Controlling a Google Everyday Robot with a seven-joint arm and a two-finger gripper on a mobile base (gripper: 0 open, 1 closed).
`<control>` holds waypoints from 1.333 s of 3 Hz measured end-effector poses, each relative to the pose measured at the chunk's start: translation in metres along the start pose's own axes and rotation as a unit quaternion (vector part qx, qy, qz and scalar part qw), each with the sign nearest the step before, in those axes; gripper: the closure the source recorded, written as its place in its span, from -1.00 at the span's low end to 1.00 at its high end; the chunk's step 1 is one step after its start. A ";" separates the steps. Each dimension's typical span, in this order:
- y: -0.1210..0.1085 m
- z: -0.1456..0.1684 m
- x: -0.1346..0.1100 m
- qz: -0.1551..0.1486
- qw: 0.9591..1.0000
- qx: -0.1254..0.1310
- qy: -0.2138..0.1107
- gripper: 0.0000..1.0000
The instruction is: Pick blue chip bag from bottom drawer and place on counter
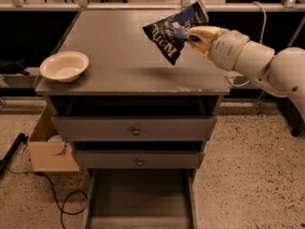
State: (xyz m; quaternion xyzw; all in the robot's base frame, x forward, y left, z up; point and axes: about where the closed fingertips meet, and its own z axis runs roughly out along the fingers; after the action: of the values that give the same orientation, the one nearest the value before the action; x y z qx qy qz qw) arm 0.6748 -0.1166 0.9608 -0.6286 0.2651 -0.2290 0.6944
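The blue chip bag (pixel 174 28), dark blue foil with white lettering, hangs tilted in the air above the right part of the counter (pixel 119 51). My gripper (pixel 194 34) reaches in from the right on a pale arm and is shut on the bag's right edge. The bag casts a shadow on the counter below it. The bottom drawer (pixel 140 199) is pulled out at the foot of the cabinet, a shallow grey tray with nothing showing in it.
A pale bowl (pixel 64 66) sits at the counter's left front corner. Two knobbed drawers (pixel 136 128) stand slightly open below the top. A cardboard box (pixel 50 144) and a cable (pixel 57 199) lie on the floor at the left.
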 end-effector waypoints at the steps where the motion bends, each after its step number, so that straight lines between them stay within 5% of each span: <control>1: 0.017 0.025 -0.011 0.009 0.999 -0.025 -0.026 1.00; 2: 0.017 0.025 -0.011 0.009 0.999 -0.025 -0.026 1.00; 4: 0.015 0.033 -0.009 -0.056 0.996 -0.066 -0.017 1.00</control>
State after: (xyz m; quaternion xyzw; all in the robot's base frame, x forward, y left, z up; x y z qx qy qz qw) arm 0.6898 -0.0841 0.9486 -0.6910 0.2323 -0.2392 0.6413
